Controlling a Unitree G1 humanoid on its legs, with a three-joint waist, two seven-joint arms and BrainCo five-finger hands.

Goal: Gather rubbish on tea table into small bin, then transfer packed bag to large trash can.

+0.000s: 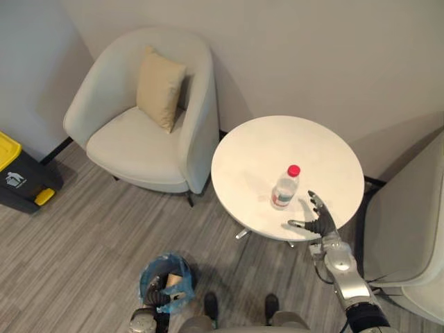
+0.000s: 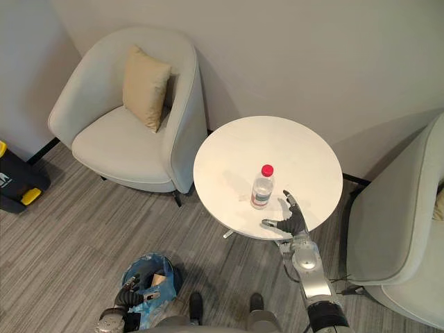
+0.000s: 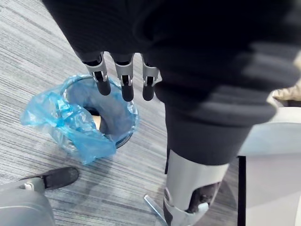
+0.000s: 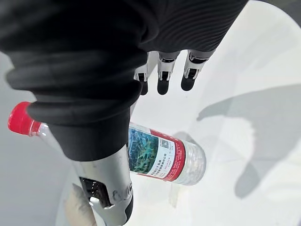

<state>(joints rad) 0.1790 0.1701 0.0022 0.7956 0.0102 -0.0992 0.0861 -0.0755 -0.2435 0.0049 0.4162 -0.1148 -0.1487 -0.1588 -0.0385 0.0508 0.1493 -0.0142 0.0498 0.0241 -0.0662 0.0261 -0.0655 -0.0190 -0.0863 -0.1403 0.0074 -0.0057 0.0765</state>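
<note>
On the round white tea table [image 1: 257,149], in the left eye view, a clear plastic bottle [image 1: 285,187] with a red cap stands upright, close to the near edge. The right hand [image 1: 320,220] is just right of it, fingers straight and spread, gripping nothing. On the floor at near left sits the small bin [image 1: 146,277], lined with a blue bag, with the left hand [image 1: 163,297] at its near rim. A black trash can with a yellow lid [image 1: 17,173] stands far left, well apart.

In the left wrist view, the left hand's fingers [image 3: 123,87] hang straight and loose above the bin. Something tan lies inside the bag.

In the right wrist view, the thumb [image 4: 106,183] lies alongside the bottle's label. Whether it touches cannot be told. The tall, light bottle could tip and roll off the near edge if nudged before the fingers close.
</note>
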